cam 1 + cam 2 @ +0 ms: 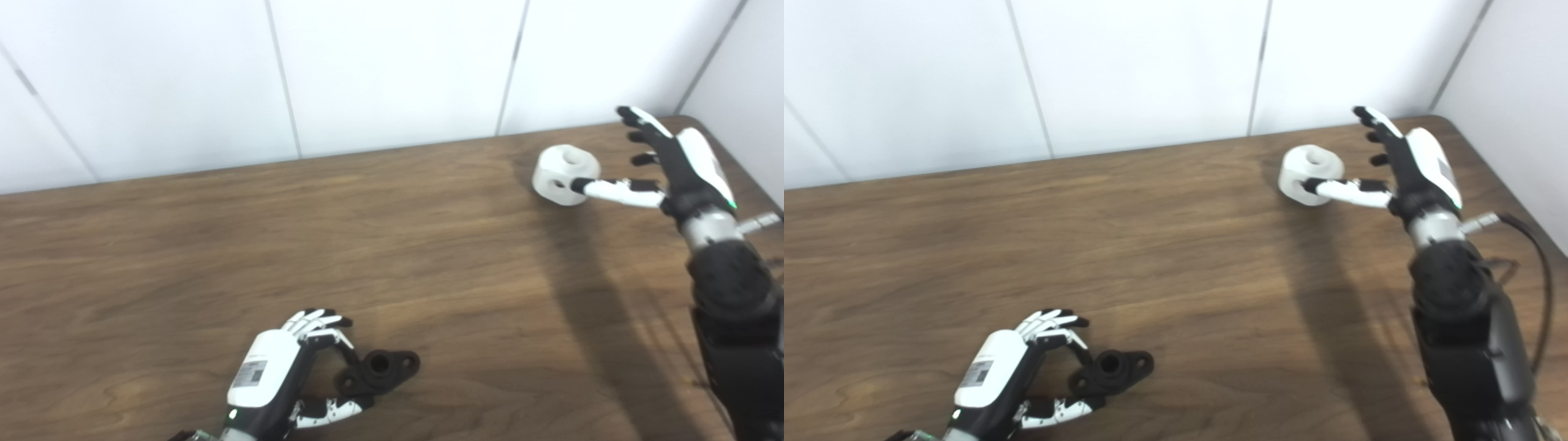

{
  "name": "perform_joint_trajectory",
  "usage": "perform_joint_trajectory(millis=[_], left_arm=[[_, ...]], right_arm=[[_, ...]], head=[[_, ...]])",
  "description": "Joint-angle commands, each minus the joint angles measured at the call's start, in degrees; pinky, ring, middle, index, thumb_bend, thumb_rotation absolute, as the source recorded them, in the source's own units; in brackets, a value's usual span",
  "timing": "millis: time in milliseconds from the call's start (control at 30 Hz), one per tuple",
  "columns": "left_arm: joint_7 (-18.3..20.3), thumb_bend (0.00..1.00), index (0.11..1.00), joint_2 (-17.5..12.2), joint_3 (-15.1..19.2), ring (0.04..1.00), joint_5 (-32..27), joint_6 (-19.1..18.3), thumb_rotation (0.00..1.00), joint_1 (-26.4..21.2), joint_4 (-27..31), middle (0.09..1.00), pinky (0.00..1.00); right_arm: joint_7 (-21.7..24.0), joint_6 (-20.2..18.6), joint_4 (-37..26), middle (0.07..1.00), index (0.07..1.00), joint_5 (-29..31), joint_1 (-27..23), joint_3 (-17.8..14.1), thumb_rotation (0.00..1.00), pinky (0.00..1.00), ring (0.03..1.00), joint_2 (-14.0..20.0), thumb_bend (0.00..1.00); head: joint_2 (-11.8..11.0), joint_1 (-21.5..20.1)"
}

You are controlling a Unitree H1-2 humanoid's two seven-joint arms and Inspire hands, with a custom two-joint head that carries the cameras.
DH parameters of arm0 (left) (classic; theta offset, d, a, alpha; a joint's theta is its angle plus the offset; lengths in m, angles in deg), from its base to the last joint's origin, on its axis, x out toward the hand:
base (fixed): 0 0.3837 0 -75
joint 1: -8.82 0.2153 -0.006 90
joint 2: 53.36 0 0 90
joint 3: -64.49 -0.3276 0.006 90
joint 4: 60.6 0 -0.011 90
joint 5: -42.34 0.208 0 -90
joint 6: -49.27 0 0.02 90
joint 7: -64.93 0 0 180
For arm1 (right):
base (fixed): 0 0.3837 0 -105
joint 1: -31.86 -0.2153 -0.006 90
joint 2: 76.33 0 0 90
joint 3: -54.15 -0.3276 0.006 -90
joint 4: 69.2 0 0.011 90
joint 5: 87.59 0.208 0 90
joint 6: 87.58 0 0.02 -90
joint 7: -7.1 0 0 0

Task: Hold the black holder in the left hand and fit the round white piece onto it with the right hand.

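The black holder [381,370] lies flat on the table near the front edge, a ring with lugs on both sides. My left hand [278,376] is curled over its left end, with one finger on the near lug from above and the thumb against its lower edge. The round white piece [565,174] stands at the far right of the table, with a hole on top and one in its side. My right hand [664,168] is open just right of it. Its thumb lies against the piece's front and its fingers stretch up past the far side.
The brown wooden table [392,257] runs up to a white panelled wall at the back and right. The right arm [735,318] throws a long shadow across the table's right side. A cable [1528,245] trails from the right wrist.
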Motion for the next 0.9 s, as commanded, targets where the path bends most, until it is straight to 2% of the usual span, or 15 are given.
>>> perform_joint_trajectory(millis=[0,267,433,567,867], left_arm=[[2.3,0.52,0.487,-1.0,0.2,0.867,0.4,-1.4,0.04,1.0,-1.2,0.789,0.89],[1.7,0.52,0.488,-1.7,0.6,0.863,0.7,-0.6,0.04,1.3,-2.1,0.784,0.88],[0.6,0.52,0.488,-2.2,1.2,0.861,0.2,1.0,0.04,1.5,-3.4,0.779,0.88],[0.1,0.52,0.488,-2.3,1.6,0.862,0.1,1.9,0.04,1.6,-4.3,0.779,0.88],[-0.8,0.52,0.488,-2.2,2.0,0.871,-0.3,3.4,0.04,1.6,-6.2,0.784,0.89]], right_arm=[[0.9,0.3,0.4,0.900,0.890,-1.7,-3.1,-0.8,0.39,0.73,0.870,2.0,0.76],[6.8,0.3,5.4,0.931,0.903,-7.7,-6.5,-0.7,0.36,0.83,0.946,1.7,0.79],[7.1,0.3,9.1,0.931,0.899,-10.6,-8.6,1.1,0.36,0.79,0.953,2.0,0.82],[7.4,0.3,12.1,0.935,0.898,-11.8,-10.4,1.4,0.36,0.80,0.972,1.7,0.81],[6.6,0.3,17.6,0.934,0.899,-12.5,-13.1,4.3,0.38,0.79,0.974,3.6,0.83]], head=[[0.0,0.0],[-2.2,-2.2],[-3.4,-3.9],[-4.3,-4.6],[-5.8,-3.9]])
